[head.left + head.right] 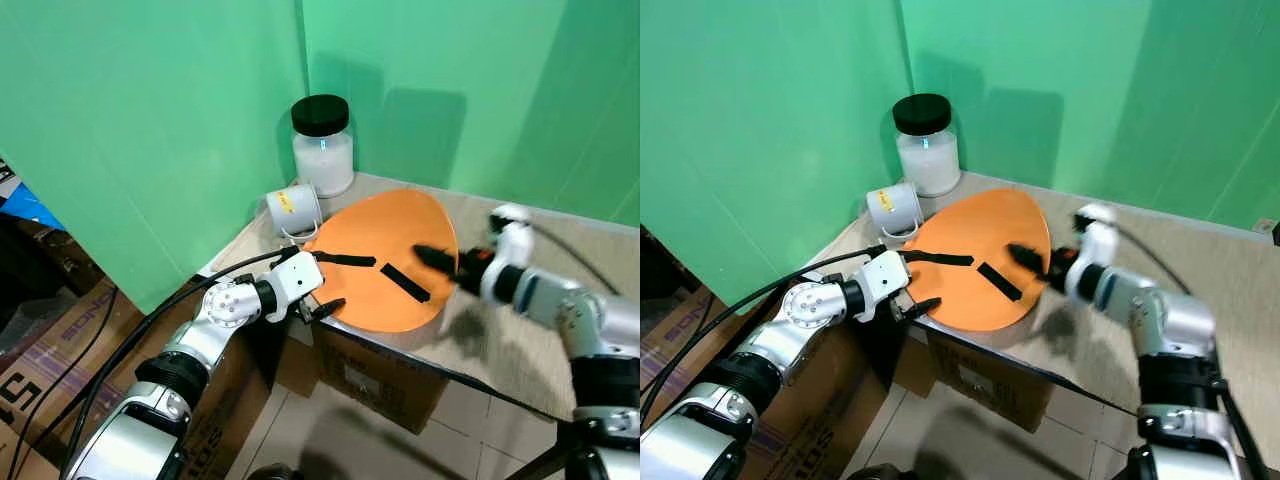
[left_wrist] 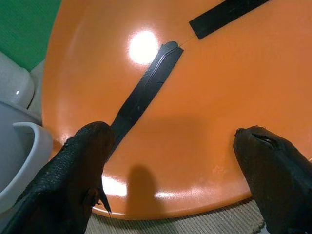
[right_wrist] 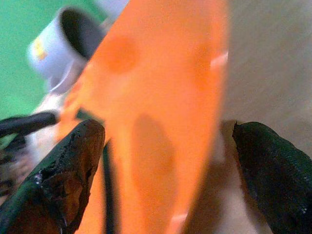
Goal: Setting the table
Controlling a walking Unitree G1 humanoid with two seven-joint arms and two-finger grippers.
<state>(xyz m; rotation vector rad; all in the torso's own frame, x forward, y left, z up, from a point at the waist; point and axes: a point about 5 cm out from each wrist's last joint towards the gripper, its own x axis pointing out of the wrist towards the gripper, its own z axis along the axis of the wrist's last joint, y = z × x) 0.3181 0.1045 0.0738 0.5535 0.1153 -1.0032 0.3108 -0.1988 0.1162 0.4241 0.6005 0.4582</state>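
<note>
The orange plate (image 1: 385,258), marked with two black strips, lies on the table (image 1: 520,340) at its near-left corner, its edge just inside the table's edge. The left gripper (image 1: 325,285) straddles the plate's near-left rim with fingers spread and not gripping; the right gripper (image 1: 432,258) sits at the plate's right rim, likewise spread. Behind the plate lie a tipped grey mug (image 1: 293,209) and an upright black-lidded jar (image 1: 322,145), against a green backdrop (image 1: 150,120).

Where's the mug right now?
The grey mug lies on its side at the table's far left corner, between the white jar and the orange plate, ahead of the left gripper.
</note>
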